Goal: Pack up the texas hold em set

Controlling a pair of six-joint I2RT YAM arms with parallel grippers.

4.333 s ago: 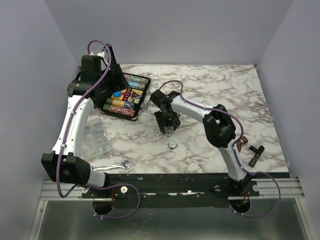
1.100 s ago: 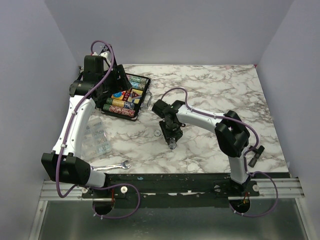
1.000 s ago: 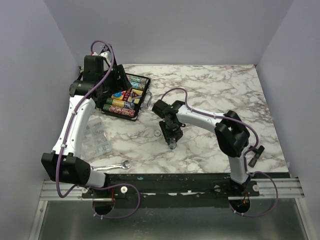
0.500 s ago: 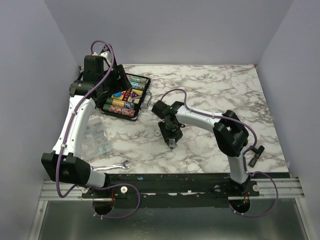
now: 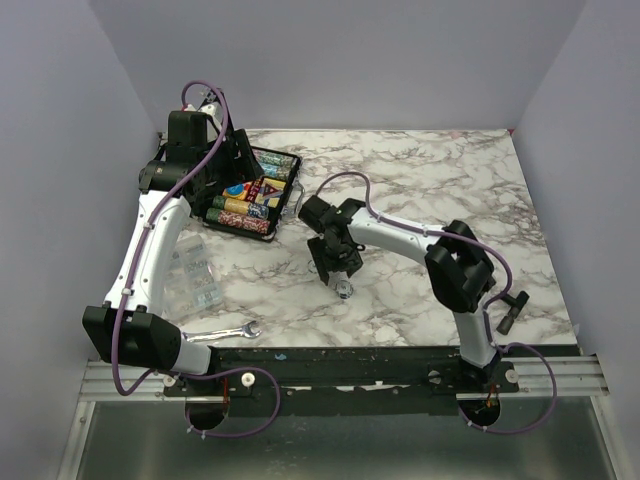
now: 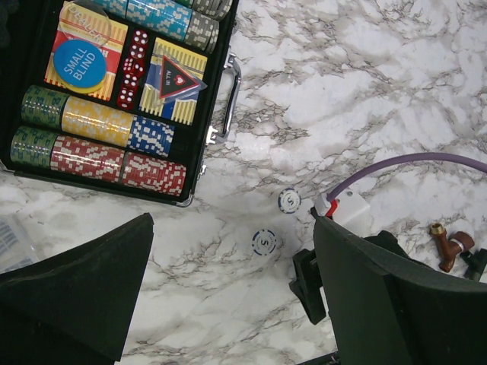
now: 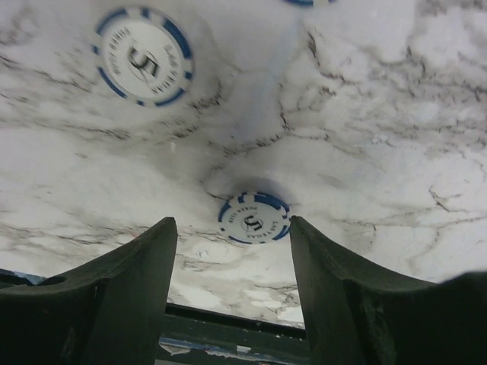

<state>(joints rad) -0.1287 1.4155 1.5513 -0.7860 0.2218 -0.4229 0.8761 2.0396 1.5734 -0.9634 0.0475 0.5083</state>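
Note:
The black case [image 5: 285,200] lies open at the far left of the marble table, holding rows of multicoloured chips [image 6: 99,141], the yellow-blue card box [image 6: 80,61] and the dark red triangle [image 6: 181,84]. Its metal handle [image 6: 230,91] faces the table's middle. My left gripper [image 5: 232,158] hovers over the case, open and empty, its fingers [image 6: 76,289] far apart. Whitish round chips lie loose on the marble; three show [image 5: 345,290]. My right gripper [image 5: 335,266] is open, pointing down, with one chip [image 7: 254,218] on the table between its fingers [image 7: 122,289]. Another chip [image 7: 143,55] lies beyond.
A silver wrench [image 5: 225,333] lies near the front edge at the left. A clear plastic box [image 5: 190,275] sits beside the left arm. A brown tap-shaped piece [image 6: 449,247] and a black part [image 5: 510,310] lie at the right near the right arm's base.
My right gripper moved toward the front over the loose chips, then shifted a little left and away. The left arm has barely moved.

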